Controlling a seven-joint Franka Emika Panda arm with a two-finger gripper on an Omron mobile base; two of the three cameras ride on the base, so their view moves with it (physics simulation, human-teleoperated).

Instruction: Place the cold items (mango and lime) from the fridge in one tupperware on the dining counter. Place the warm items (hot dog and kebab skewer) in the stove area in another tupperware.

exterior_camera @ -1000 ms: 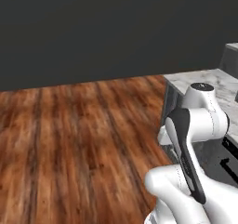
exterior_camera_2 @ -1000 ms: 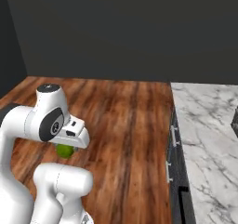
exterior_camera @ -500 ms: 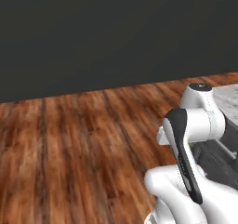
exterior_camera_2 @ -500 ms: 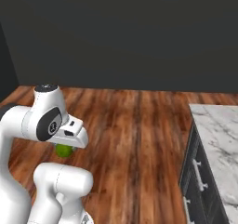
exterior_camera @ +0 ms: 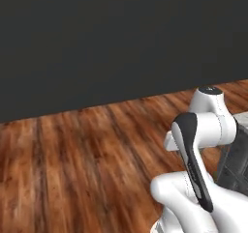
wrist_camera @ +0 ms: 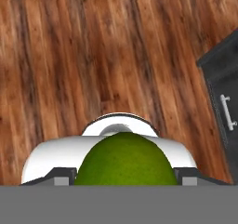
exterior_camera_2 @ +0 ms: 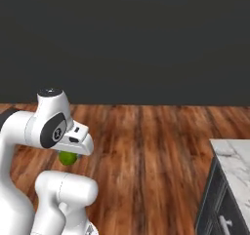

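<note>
1. Left base view: your arm (exterior_camera: pixel 203 145) rises at lower right, folded over itself. Wood floor (exterior_camera: pixel 77 164) spreads to its left, a dark wall (exterior_camera: pixel 121 38) stands beyond. A dark cabinet side (exterior_camera: pixel 235 167) shows just right of the arm.
2. Right base view: the lime (exterior_camera_2: pixel 68 157) sits tucked right under the hand at the arm's wrist, above the floor. You can't see the fingers past the white housing. The marble counter (exterior_camera_2: pixel 237 163) corner sits well right of the hand, with a dark front below it.
3. Hand view: the lime (wrist_camera: pixel 125 160) sits dead centre between the two tips, gripper (wrist_camera: pixel 125 180) clamped on it with the jaws held wide by the fruit. Beyond the lime you see floor. A dark cabinet (wrist_camera: pixel 223 93) with a pale handle (wrist_camera: pixel 227 111) lies to the upper right of the hand.
</note>
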